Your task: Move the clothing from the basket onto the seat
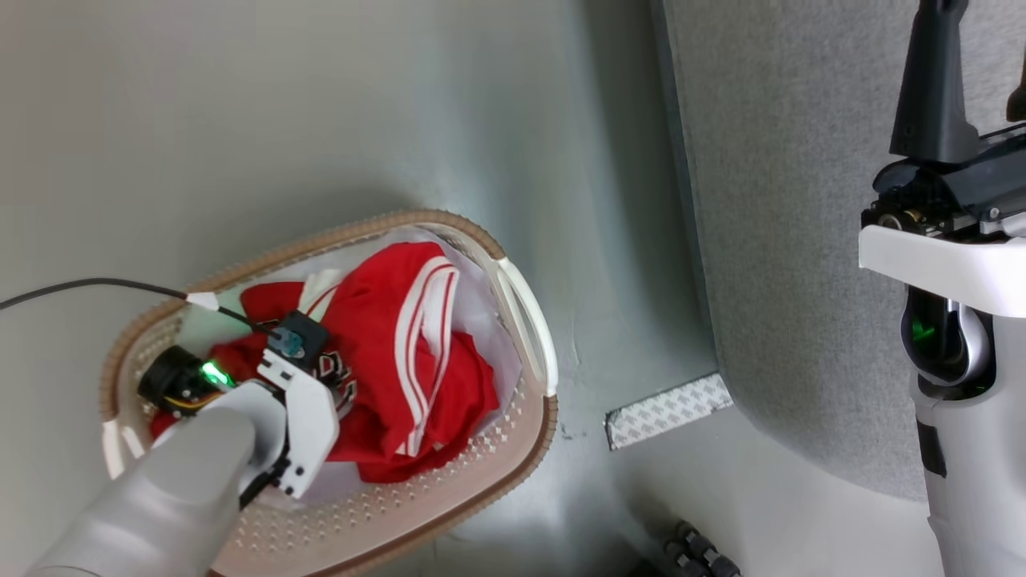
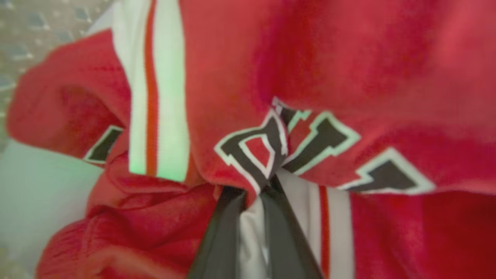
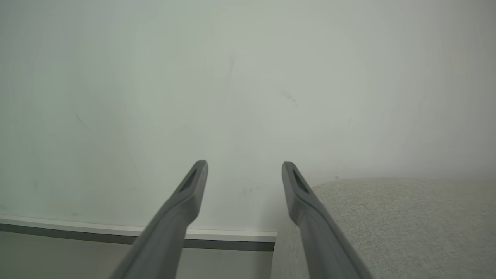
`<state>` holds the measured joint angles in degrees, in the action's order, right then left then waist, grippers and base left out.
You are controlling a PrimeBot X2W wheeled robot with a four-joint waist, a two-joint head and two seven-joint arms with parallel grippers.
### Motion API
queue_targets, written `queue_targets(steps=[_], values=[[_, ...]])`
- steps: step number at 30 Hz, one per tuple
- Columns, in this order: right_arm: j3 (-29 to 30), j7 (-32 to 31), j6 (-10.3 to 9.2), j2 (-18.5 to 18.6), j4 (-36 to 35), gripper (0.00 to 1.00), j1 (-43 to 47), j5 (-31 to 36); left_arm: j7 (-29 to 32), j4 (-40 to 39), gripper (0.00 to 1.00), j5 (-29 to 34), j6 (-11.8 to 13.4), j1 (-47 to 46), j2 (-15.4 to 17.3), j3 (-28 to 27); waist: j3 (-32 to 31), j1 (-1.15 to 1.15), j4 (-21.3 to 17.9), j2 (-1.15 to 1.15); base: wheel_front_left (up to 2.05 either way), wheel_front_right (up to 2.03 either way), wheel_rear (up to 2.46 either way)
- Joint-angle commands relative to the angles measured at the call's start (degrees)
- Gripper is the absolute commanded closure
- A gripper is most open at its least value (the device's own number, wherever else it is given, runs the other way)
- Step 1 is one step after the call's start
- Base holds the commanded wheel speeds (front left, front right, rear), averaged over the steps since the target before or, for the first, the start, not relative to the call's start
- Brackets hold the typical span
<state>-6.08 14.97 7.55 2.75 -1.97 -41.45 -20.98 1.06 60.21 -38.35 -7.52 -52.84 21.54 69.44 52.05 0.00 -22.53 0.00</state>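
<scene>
The clothing (image 1: 385, 353), a red jersey with white stripes, lies bunched in the basket (image 1: 529, 320) on the floor at the lower left. My left arm (image 1: 300, 401) reaches down into the basket from above. In the left wrist view my left gripper (image 2: 256, 189) is shut on a fold of the clothing (image 2: 232, 77) at its black-and-white lettering, with red cloth all around the dark fingers (image 2: 221, 232). The grey seat (image 1: 785, 240) stands at the right. My right gripper (image 3: 244, 168) hangs open and empty above the seat's edge (image 3: 387, 224), facing a pale wall.
A pale cloth (image 1: 489, 320) lines the basket under the jersey. A thin black cable (image 1: 96, 284) crosses the floor to the left wrist. A grey patterned strip (image 1: 669, 410) lies on the floor by the seat's corner. A dark ribbed hose (image 1: 697, 553) shows at the bottom. A baseboard (image 3: 135, 232) runs along the wall.
</scene>
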Motion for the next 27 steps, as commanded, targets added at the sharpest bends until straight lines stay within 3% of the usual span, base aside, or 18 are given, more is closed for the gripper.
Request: queue_targets(steps=[1, 16, 27], values=[[0.06, 0.14, -0.12, 0.06, 0.2, 0.0, 0.02, 0.35, -0.55, -0.26, 1.0, -1.06, 0.03, 0.1, 0.1, 0.25, -1.23, 0.0, 0.6, 0.0, 0.0, 0.0, 0.0], [1.51, 0.14, -0.12, 0.09, 6.57, 0.0, 6.52, 6.51, -10.08, -5.49, 1.0, -9.17, 0.03, 6.65, -6.01, 3.38, -22.36, 0.0, 7.39, 0.0, 0.0, 0.0, 0.0], [1.13, 0.14, -0.12, 1.69, 11.27, 0.0, 13.69, 5.32, -15.22, -9.77, 1.0, -13.51, 0.03, 11.67, -8.51, 3.77, -36.76, 0.0, 10.62, 0.0, 0.0, 0.0, 0.0]])
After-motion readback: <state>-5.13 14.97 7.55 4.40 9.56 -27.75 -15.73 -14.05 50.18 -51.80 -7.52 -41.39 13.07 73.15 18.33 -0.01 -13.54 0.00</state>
